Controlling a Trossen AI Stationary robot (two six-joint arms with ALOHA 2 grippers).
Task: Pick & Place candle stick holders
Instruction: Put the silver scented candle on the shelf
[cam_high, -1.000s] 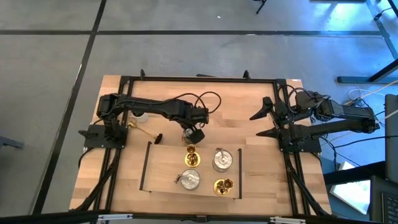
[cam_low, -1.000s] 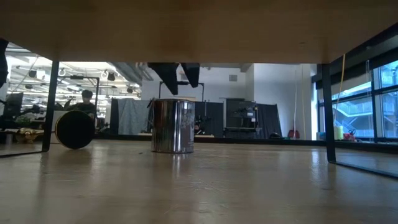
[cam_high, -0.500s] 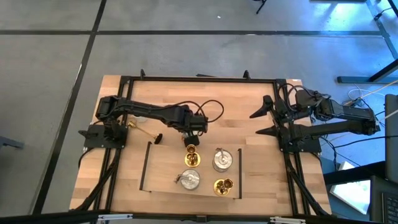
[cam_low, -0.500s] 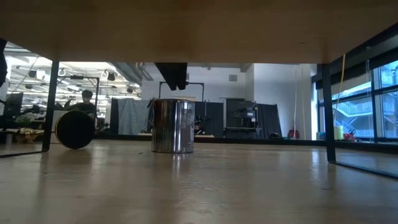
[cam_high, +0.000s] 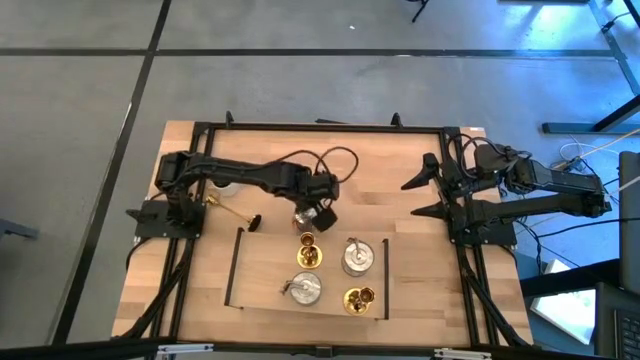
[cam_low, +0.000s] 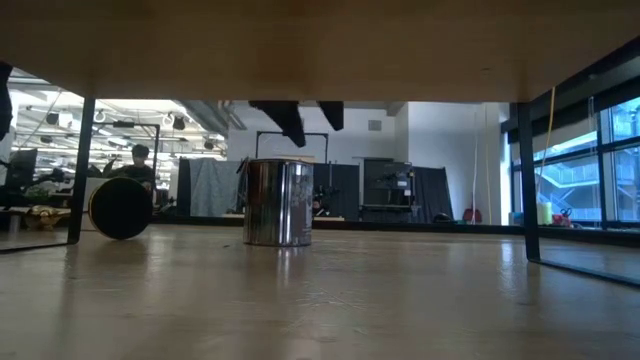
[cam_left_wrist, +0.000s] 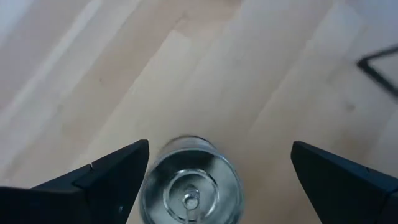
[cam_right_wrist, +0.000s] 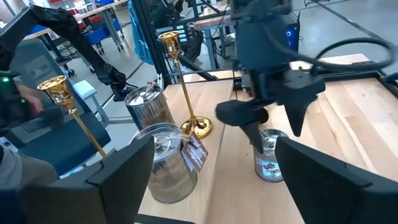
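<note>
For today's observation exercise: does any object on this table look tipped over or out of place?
Yes. One gold candle stick holder lies on its side near the left arm's base, outside the marked rectangle, while the others there stand upright.

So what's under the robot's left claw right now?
A squat round silver-grey metal can stands on the bare wooden table, right below the open left gripper, not yet gripped. Its top is closed by a lid with a small knob; its base is visible.
</note>
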